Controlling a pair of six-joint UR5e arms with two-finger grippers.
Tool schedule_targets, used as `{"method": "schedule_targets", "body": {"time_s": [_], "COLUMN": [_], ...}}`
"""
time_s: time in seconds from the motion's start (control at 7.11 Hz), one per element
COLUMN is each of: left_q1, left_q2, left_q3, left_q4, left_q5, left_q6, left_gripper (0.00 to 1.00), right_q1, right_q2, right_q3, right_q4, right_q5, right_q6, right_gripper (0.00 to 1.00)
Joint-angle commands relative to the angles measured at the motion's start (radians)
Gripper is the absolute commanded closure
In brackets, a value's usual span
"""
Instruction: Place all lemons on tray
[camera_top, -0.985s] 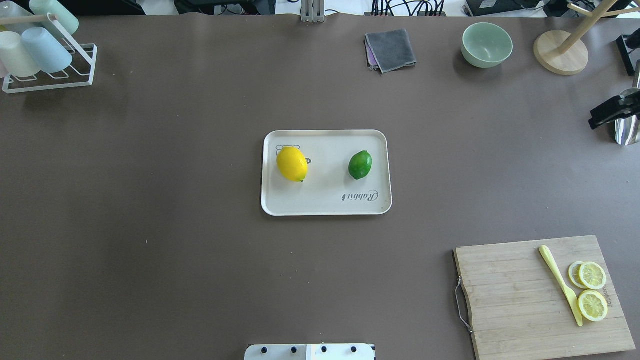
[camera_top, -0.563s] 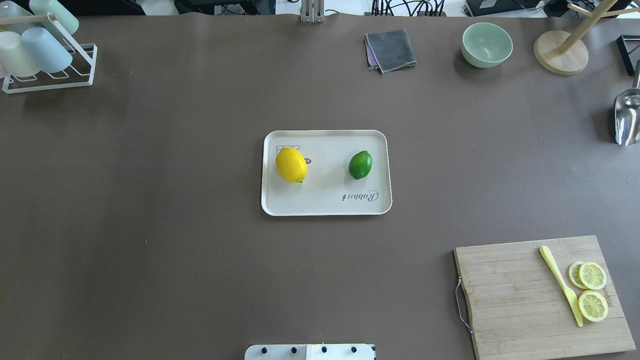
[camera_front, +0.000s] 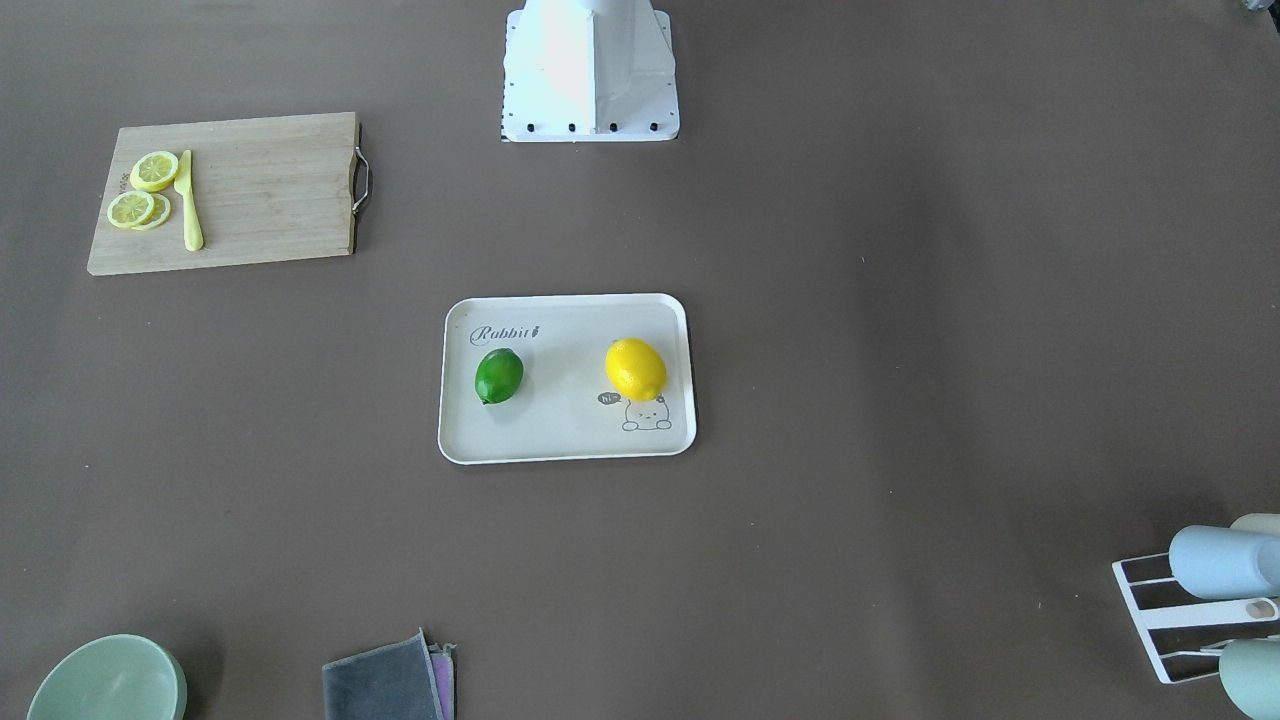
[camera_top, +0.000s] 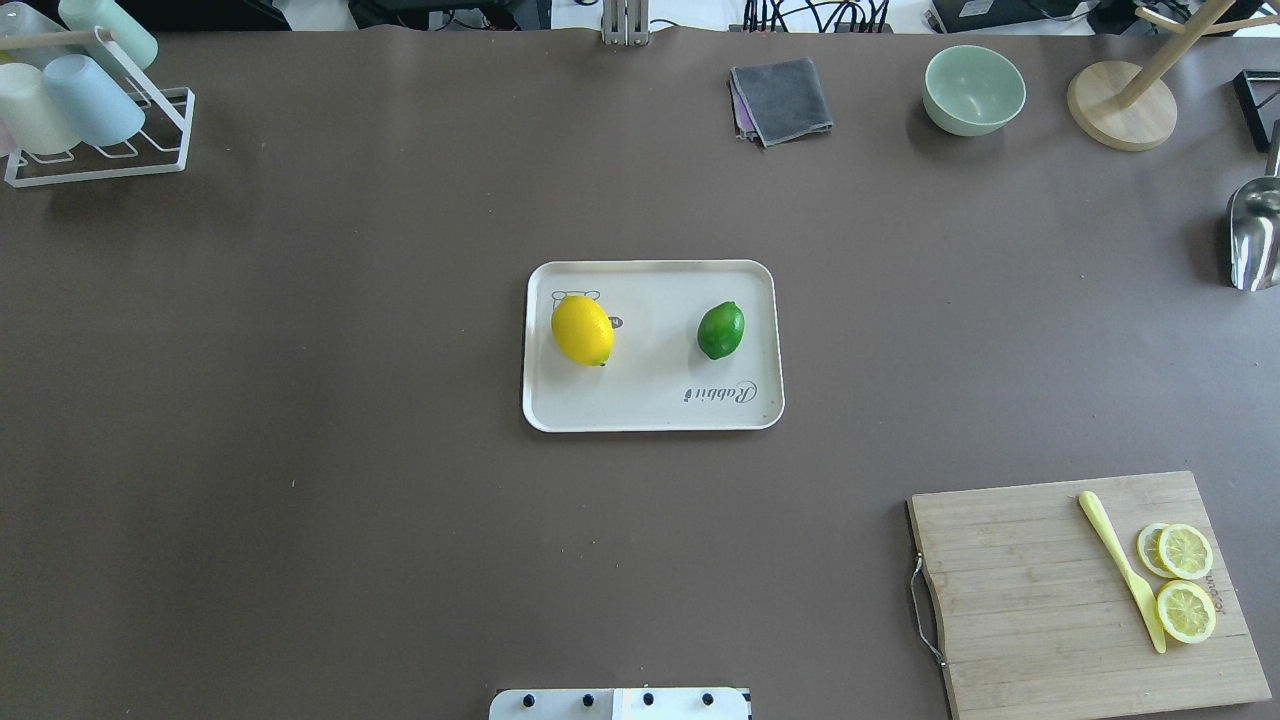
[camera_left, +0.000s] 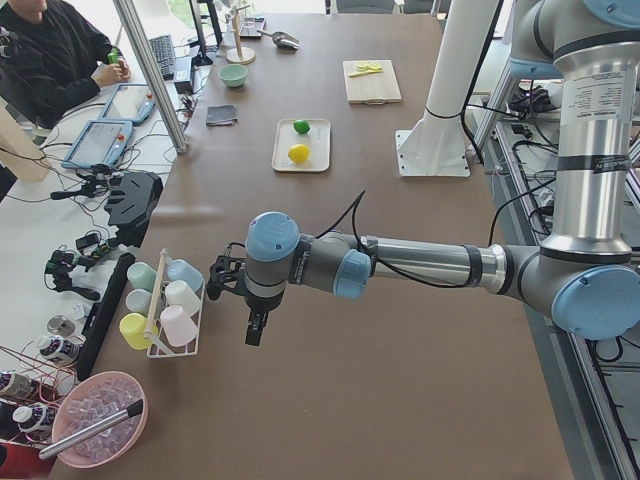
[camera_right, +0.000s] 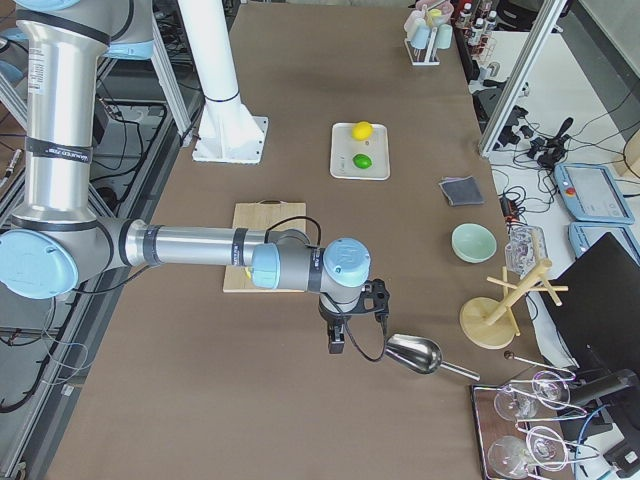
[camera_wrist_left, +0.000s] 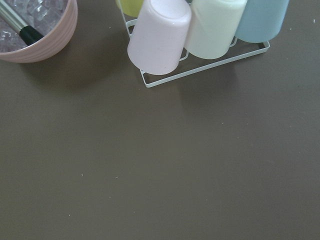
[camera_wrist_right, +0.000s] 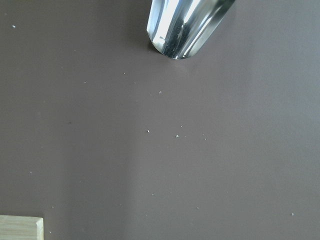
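Overhead, the yellow lemon (camera_top: 582, 329) and green lemon (camera_top: 720, 330) lie on the tray (camera_top: 650, 412). Only the side views show the left tool (camera_left: 253, 336) and right tool (camera_right: 336, 345), and I cannot tell their spread.

Matte dark-brown surface (camera_top: 350, 450), plain throughout. Cream-white rectangular plastic tray (camera_top: 650, 412) with grey "Rabbit" lettering and a grey line-drawn bunny. Bright yellow oval lemon (camera_top: 582, 329); glossy green oval lemon (camera_top: 720, 330). Pale tan wooden cutting board (camera_top: 1020, 590), straight grain. Thin round lemon slices (camera_top: 1185, 551): yellow rind, paler segmented centres. Pale yellow plastic knife (camera_top: 1120, 568). Mint-green round bowl (camera_top: 973, 88). Dark grey folded cloth (camera_top: 785, 95), purple edge beneath. Mirror-silver metal scoop (camera_top: 1255, 235). White wire rack (camera_top: 98, 174); pastel plastic cups (camera_top: 90, 95) in blue, green, cream.
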Motion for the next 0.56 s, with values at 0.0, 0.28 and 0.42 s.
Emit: {"method": "schedule_targets", "body": {"time_s": [0.0, 0.28, 0.42], "left_q1": [0.000, 0.000, 0.000], "left_q2": [-0.016, -0.010, -0.010], "left_q3": [-0.022, -0.033, -0.030], "left_q4": [0.054, 0.068, 0.068], "left_q5": [0.001, 0.008, 0.008], "left_q6": [-0.008, -0.010, -0.010], "left_gripper": [0.02, 0.02, 0.02], "right_q1": [0.007, 0.007, 0.007], "right_q2": [0.027, 0.049, 0.050], "right_q3": [0.021, 0.024, 0.024], "right_q4": [-0.011, -0.013, -0.011], "right_q5": [-0.004, -0.001, 0.001], "right_q6": [0.023, 0.058, 0.075], "right_gripper": [0.00, 0.00, 0.00]}}
